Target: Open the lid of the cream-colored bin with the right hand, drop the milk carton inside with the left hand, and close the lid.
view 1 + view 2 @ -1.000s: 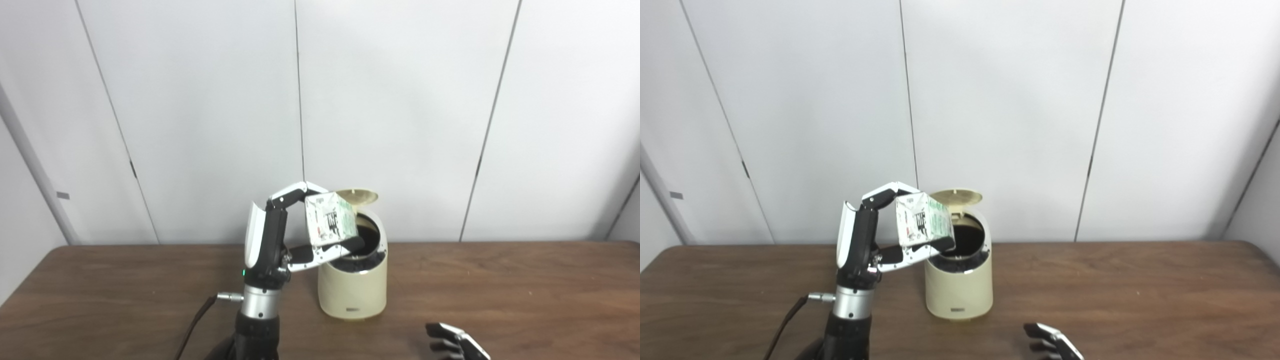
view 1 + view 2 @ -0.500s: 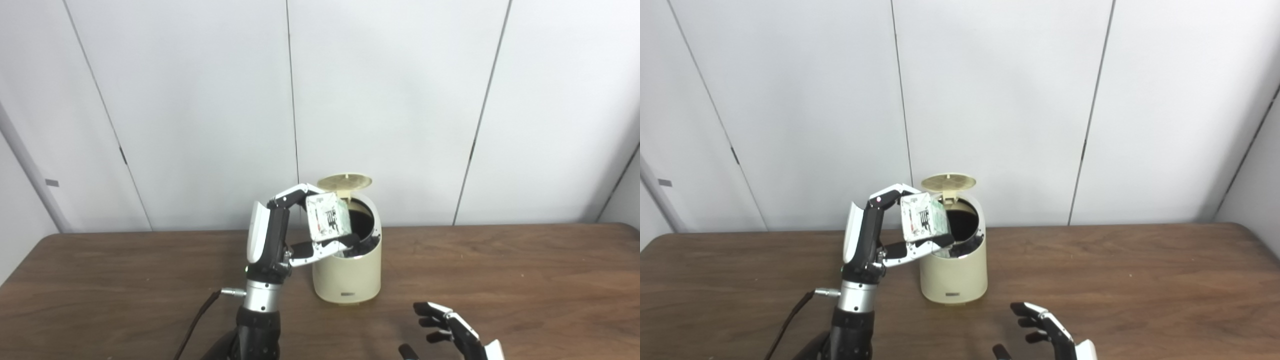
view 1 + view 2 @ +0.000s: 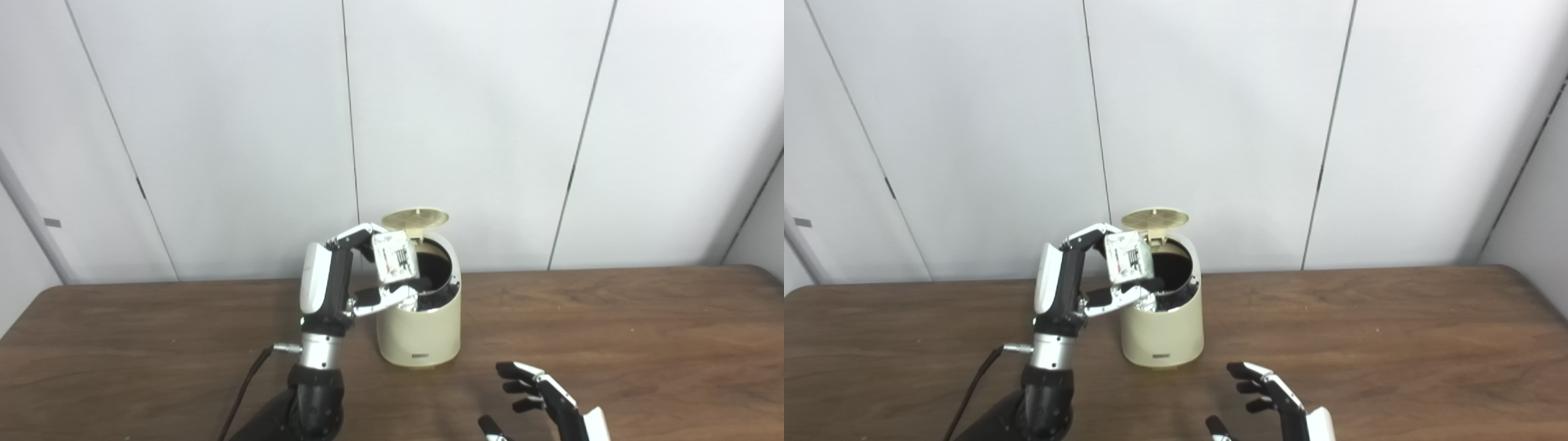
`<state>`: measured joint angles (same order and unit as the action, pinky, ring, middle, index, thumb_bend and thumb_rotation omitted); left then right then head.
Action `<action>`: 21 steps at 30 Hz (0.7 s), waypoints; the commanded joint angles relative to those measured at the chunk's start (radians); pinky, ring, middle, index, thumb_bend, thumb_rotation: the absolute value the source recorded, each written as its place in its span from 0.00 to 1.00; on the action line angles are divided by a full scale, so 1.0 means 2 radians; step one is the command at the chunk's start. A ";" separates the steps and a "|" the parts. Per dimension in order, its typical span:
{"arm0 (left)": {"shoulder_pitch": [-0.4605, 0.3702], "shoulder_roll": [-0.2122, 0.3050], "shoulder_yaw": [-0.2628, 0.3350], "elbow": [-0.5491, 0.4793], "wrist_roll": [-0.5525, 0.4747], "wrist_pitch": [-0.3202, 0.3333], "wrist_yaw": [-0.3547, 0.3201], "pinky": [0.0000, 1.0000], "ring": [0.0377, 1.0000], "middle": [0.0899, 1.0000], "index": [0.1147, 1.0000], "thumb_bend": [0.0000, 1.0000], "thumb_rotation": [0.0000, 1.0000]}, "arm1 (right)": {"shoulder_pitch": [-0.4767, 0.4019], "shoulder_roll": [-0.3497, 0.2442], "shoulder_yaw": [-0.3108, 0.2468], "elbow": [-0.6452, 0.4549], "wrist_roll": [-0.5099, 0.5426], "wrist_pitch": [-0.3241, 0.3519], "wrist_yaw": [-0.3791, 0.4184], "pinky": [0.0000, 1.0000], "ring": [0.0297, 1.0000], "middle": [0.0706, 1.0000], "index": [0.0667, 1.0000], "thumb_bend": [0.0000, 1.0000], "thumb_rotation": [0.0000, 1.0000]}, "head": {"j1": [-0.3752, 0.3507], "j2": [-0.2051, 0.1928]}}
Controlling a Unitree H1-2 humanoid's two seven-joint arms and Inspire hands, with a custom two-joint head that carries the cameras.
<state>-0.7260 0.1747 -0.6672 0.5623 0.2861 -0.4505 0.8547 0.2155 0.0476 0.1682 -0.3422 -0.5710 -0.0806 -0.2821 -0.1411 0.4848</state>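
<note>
The cream-colored bin [image 3: 419, 331] stands mid-table with its round lid [image 3: 414, 218] raised upright at the back, showing a dark inside. My left hand [image 3: 343, 282] is shut on the white milk carton [image 3: 394, 263], pinching it between fingers above and thumb below. The carton hangs tilted over the bin's left rim, at the mouth of the opening. My right hand [image 3: 545, 404] is low at the front right, off the bin, with fingers spread and nothing in it.
The brown wooden table [image 3: 612, 343] stretches to both sides of the bin. A black cable [image 3: 245, 392] runs from the left wrist down to the bottom edge. White wall panels stand right behind the table.
The camera has tilted, shifting the whole scene. My left hand has carried the carton further over the bin opening. My right hand has risen into view with fingers spread.
</note>
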 commanded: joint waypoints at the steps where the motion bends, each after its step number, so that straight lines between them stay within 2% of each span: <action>1: -0.036 0.000 0.001 0.001 -0.005 -0.010 0.011 0.38 0.44 0.43 0.41 0.50 0.00 | 0.050 0.014 0.002 -0.012 -0.005 -0.004 -0.007 0.53 0.64 0.69 0.67 0.25 0.11 | -0.001 0.001; 5: -0.051 -0.004 -0.005 0.014 -0.014 -0.010 0.014 0.39 0.44 0.43 0.41 0.50 0.00 | 0.049 0.016 0.006 -0.004 -0.003 -0.011 -0.013 0.52 0.64 0.68 0.67 0.25 0.05 | -0.002 -0.001; 9: -0.056 -0.009 -0.002 0.020 -0.026 -0.010 0.001 0.39 0.44 0.43 0.40 0.50 0.00 | 0.046 0.019 0.011 0.000 -0.011 -0.007 -0.018 0.50 0.63 0.68 0.66 0.25 0.05 | -0.006 -0.002; 10: -0.057 -0.010 -0.001 0.021 -0.028 -0.010 -0.002 0.39 0.44 0.43 0.40 0.50 0.00 | 0.045 0.019 0.012 0.000 -0.011 -0.007 -0.019 0.44 0.58 0.68 0.66 0.25 0.04 | -0.007 -0.003; 11: -0.058 -0.012 0.000 0.023 -0.030 -0.010 -0.005 0.39 0.44 0.44 0.40 0.50 0.00 | 0.045 0.019 0.014 0.001 -0.011 -0.007 -0.019 0.42 0.56 0.67 0.67 0.25 0.03 | -0.007 -0.003; 17: -0.069 -0.021 0.001 0.036 -0.030 -0.010 -0.007 0.39 0.44 0.44 0.40 0.50 0.00 | 0.042 0.019 0.020 0.006 -0.014 -0.007 -0.023 0.50 0.63 0.67 0.66 0.25 0.06 | -0.010 -0.004; 21: -0.072 -0.026 0.003 0.041 -0.035 -0.010 -0.016 0.40 0.44 0.44 0.39 0.50 0.00 | 0.041 0.023 0.023 0.009 -0.013 -0.008 -0.027 0.49 0.63 0.67 0.66 0.26 0.03 | -0.013 -0.006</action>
<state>-0.8027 0.1282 -0.6783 0.6574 0.2222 -0.4504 0.8184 0.2184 0.0556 0.2123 -0.3044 -0.5938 -0.0798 -0.3130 -0.1657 0.4725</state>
